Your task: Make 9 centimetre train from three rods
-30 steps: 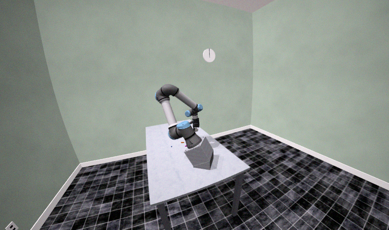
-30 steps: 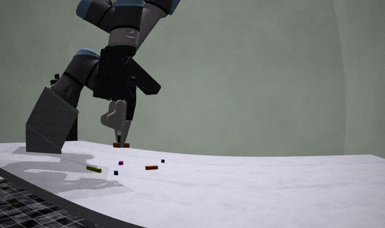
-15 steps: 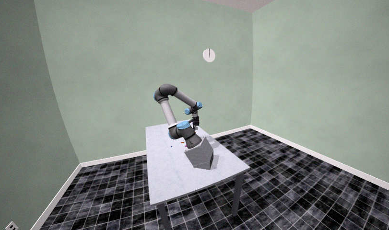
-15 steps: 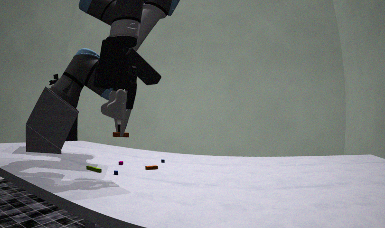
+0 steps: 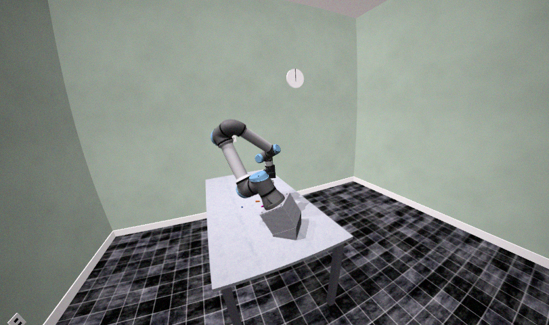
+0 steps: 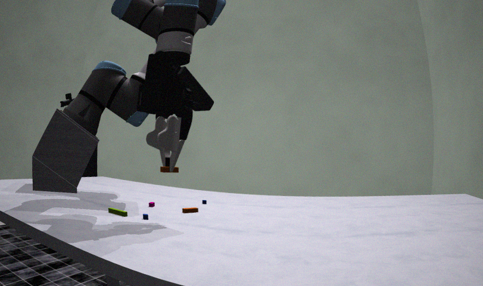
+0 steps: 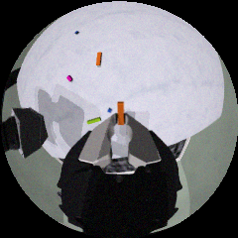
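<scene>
My gripper (image 6: 170, 167) (image 7: 120, 114) is shut on an orange rod (image 6: 163, 169) (image 7: 121, 106) and holds it level, well above the table. A second orange rod (image 6: 190, 210) (image 7: 99, 59) (image 5: 257, 201) lies flat on the table. A lime rod (image 6: 117, 212) (image 7: 94, 120) lies nearer the arm's base. One blue rod (image 6: 145, 216) (image 7: 109, 110) lies near the lime rod, apart from it. Another blue rod (image 6: 203, 202) (image 7: 76, 32) (image 5: 242, 206) lies beyond the second orange rod. A magenta rod (image 6: 151, 204) (image 7: 69, 78) (image 5: 262, 206) lies by itself. No rods on the table touch.
The rods lie on a pale table (image 5: 233, 249) (image 6: 307, 241). The arm's grey base block (image 5: 283, 221) (image 6: 64, 152) stands on it, to the left in the exterior view. The arm's shadows fall across the table near the lime rod.
</scene>
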`<state>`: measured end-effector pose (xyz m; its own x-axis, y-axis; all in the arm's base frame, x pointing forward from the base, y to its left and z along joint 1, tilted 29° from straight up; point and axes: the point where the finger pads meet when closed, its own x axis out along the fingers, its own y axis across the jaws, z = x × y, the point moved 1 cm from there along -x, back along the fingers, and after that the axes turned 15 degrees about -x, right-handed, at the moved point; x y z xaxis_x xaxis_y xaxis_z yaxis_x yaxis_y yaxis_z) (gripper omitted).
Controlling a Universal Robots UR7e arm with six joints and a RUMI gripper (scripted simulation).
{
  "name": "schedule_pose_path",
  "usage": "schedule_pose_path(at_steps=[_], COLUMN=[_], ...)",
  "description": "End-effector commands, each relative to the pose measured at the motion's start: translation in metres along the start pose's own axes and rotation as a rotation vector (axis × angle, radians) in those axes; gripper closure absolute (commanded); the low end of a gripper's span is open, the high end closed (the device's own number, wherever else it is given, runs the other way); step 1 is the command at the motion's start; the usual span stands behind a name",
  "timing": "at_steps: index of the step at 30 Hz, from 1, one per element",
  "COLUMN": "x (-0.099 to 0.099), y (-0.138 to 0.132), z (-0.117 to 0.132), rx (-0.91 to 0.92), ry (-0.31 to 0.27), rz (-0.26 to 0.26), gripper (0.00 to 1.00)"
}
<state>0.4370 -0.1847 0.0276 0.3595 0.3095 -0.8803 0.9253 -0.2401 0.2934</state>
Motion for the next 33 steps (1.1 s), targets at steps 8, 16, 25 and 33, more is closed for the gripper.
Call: schedule_pose_path(at_steps=[8, 16, 25, 33], x=[-0.001, -0.002, -0.004, -0.004], y=[-0.004, -0.019, -0.046, -0.053], z=[-0.115, -0.178, -0.244, -0.258], rx=[-0.362, -0.579, -0.819, -0.875], ry=[-0.007, -0.005, 0.003, 0.005], rz=[-0.006, -0.002, 0.01, 0.014], gripper=[1.0, 1.0, 1.0, 1.0])
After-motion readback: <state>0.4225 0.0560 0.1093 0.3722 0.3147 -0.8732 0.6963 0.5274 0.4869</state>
